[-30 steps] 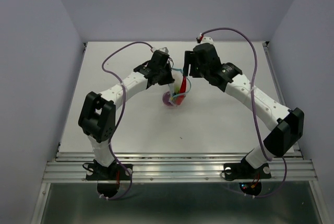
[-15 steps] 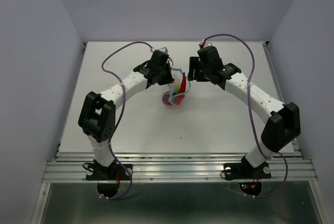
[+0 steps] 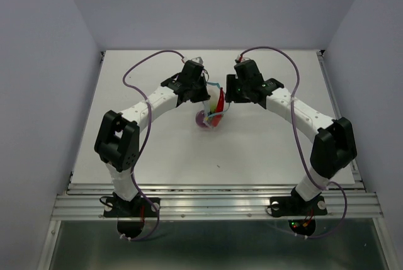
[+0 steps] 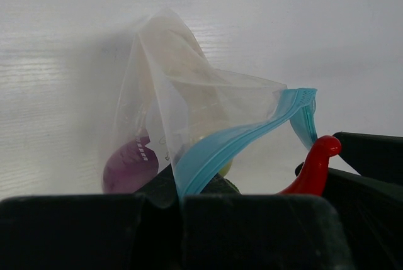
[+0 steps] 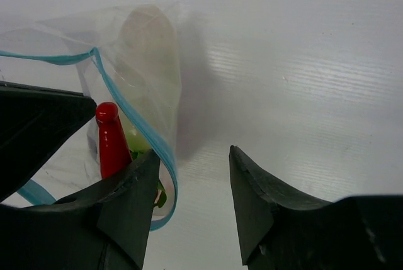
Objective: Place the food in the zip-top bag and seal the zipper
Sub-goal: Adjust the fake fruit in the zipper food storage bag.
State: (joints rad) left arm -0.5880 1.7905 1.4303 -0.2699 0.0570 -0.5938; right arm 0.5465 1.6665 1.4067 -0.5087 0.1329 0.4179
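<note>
So the left end effector (image 4: 181, 201) is clamping fully down on the zipper (image 4: 239, 136), pinching that light blue strip right at its near end. The zip-top bag (image 4: 182, 103) is hanging off that grip with its mouth gaping open, and its lower part is sagging onto the desk (image 3: 157, 150).

From the top camera the bag is sitting a bit toward 12 o'clock from the desk's middle, right between the two arms. The left one is coming in from about 10 o'clock of the bag and the right from about 2 o'clock.

The right end effector (image 5: 192, 182) is hovering with its jaws roughly halfway apart and isn't gripping anything. Bare desk is showing through the gap. The blue strip is curling just beside the inner face of its finger at 9 o'clock in the wrist view, though I can't tell if it's touching.

Food-wise:
- The purple ball (image 4: 129, 163) is sitting inside the bag at the bottom.
- The radish (image 5: 148, 46) is lying inside too, showing pale through the plastic.
- The red chili (image 5: 111, 139) is standing upright in the open mouth with its tip poking above the zipper, close to the right fingers.
</note>
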